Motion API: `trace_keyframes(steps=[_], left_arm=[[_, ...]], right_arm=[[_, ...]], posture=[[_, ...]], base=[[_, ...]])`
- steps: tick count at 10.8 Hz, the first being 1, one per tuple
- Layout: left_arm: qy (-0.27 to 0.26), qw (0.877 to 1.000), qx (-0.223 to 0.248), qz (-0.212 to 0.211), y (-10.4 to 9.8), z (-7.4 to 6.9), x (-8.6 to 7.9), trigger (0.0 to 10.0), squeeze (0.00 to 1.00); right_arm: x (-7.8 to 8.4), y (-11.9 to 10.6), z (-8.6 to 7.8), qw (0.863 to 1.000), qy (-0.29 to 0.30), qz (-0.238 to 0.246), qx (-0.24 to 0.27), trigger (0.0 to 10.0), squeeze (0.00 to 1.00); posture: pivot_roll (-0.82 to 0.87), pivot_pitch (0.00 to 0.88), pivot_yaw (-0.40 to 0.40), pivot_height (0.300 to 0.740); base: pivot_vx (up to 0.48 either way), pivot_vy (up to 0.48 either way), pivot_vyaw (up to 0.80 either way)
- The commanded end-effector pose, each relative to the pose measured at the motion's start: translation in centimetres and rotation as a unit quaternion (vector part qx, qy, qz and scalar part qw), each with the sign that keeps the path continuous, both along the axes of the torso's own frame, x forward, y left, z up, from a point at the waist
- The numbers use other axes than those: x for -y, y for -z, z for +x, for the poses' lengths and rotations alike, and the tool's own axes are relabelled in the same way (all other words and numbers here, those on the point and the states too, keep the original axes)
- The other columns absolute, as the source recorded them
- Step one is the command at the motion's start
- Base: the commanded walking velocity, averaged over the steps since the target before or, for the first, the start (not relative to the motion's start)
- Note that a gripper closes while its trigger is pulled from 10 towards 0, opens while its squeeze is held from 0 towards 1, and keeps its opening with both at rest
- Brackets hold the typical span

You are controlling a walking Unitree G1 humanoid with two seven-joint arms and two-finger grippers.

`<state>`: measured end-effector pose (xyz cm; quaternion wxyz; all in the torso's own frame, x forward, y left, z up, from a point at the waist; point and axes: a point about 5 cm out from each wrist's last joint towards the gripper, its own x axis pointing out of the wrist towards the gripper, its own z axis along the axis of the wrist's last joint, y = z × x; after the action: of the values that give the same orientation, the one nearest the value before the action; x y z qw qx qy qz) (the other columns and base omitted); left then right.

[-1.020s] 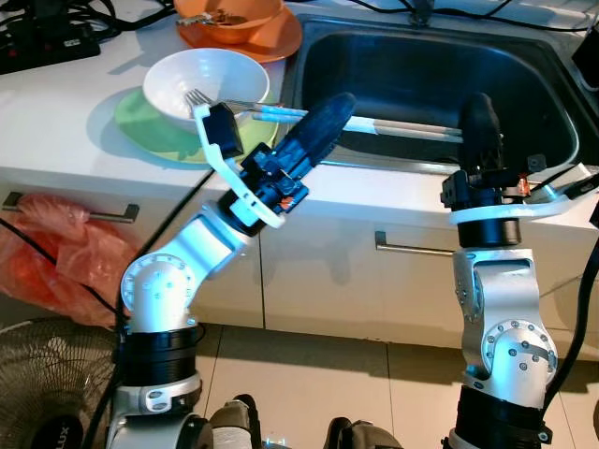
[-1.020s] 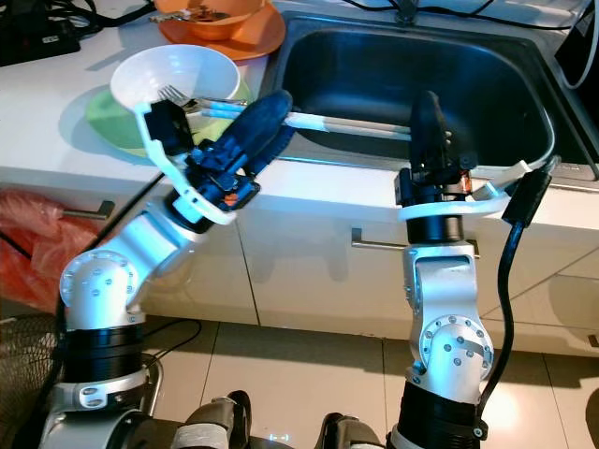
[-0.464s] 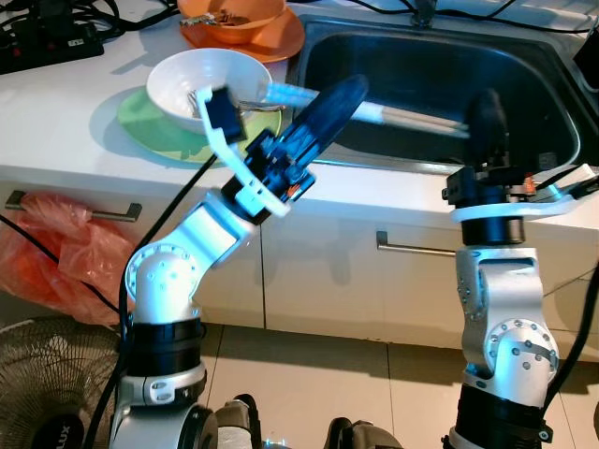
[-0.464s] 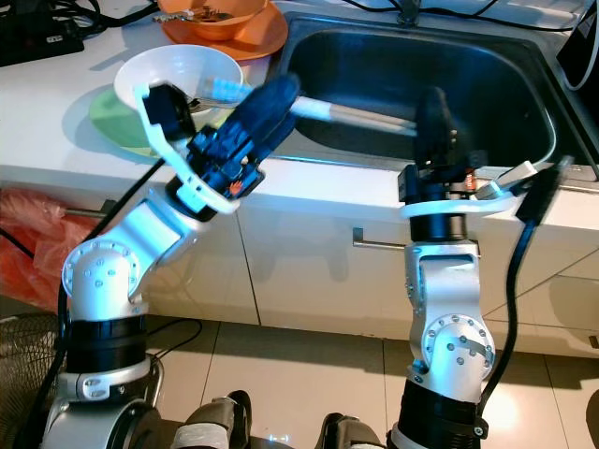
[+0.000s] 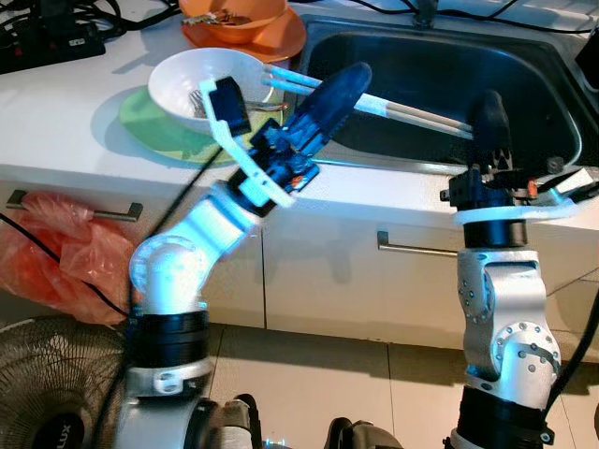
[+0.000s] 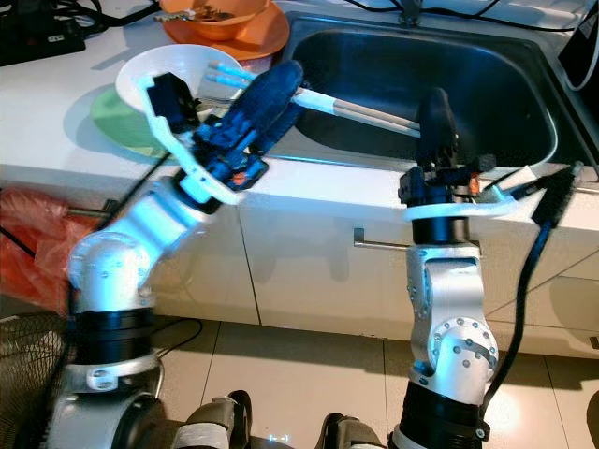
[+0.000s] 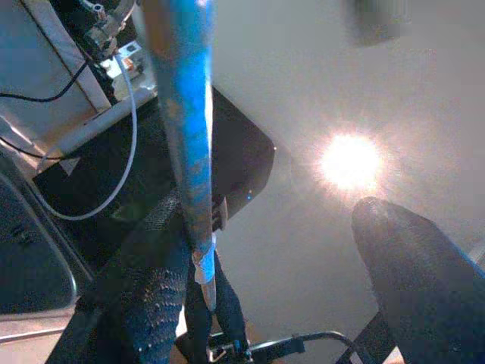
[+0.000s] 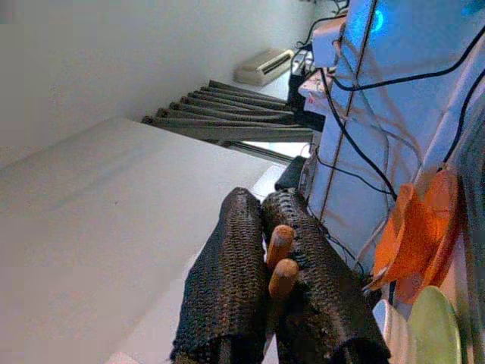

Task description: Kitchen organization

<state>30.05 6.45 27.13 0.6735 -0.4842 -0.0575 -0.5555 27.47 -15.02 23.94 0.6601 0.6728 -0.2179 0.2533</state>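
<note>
Your left gripper (image 5: 329, 103) is raised over the counter edge at about 11 o'clock, its black fingers clamped on a pair of chopsticks with pale blue handles (image 5: 412, 114). The blue ends reach back over the white round bowl (image 5: 201, 79), and the pale tips stretch out across the stainless steel sink (image 5: 440, 70). In the left wrist view one finger presses the blue handle while the other stands apart from it, so you hold the sticks near one end and at an angle. That long overhang is, I judge, your main risk: any quick swing or loosening could let them pivot and slide into the basin, or sweep the metal fork (image 5: 198, 99) resting in the bowl. The bowl sits on a light green flat plate (image 5: 150, 131) close to the counter's front edge, so a knock there could push both off.

Your right gripper (image 5: 489, 117) stands upright at 1 o'clock at the sink's front rim, fingers pressed together on two brown wooden sticks (image 8: 279, 262) whose ends poke out between them; watch that you don't cross your other arm's path.

The white counter (image 5: 65, 103) also carries an orange bowl on an orange plate (image 5: 245, 23) at 12 o'clock and black cables (image 5: 56, 28) at 10 o'clock. Below are white cabinet doors with metal handles (image 5: 412, 248), a red plastic bag (image 5: 56, 257), a floor fan (image 5: 47, 393) and a tiled floor (image 5: 356, 374).
</note>
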Motion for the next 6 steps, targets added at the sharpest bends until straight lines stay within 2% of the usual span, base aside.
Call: trace_keyframes(steps=[1, 2, 5, 6], left_arm=[[0.015, 1.0, 0.02, 0.001, -0.7, -0.2, 0.9, 10.0, 0.0], [0.007, 1.0, 0.014, -0.001, -0.6, 0.4, 0.6, 10.0, 0.0], [-0.028, 0.999, -0.005, -0.014, -0.7, 2.4, -1.9, 10.0, 0.0], [-0.032, 0.999, -0.011, -0.01, -0.4, 2.5, -1.7, 10.0, 0.0]], right_arm=[[0.2, 0.1, -0.2, 1.0, 0.001, 0.007, -0.004, 10.0, 0.0], [0.1, -0.2, -0.4, 1.0, -0.007, 0.009, 0.005, 10.0, 0.0], [0.0, -0.5, -0.6, 1.0, -0.015, 0.017, 0.016, 10.0, 0.0], [0.1, -0.5, -0.7, 0.999, -0.017, 0.021, 0.02, 10.0, 0.0]], posture=[[0.08, 0.181, -0.05, 0.74], [0.08, 0.181, -0.05, 0.74], [0.07, 0.182, -0.05, 0.74], [0.07, 0.182, -0.048, 0.74]], base=[[0.0, 0.0, 0.0], [0.0, 0.0, 0.0], [0.0, 0.0, 0.0], [0.0, 0.0, 0.0]])
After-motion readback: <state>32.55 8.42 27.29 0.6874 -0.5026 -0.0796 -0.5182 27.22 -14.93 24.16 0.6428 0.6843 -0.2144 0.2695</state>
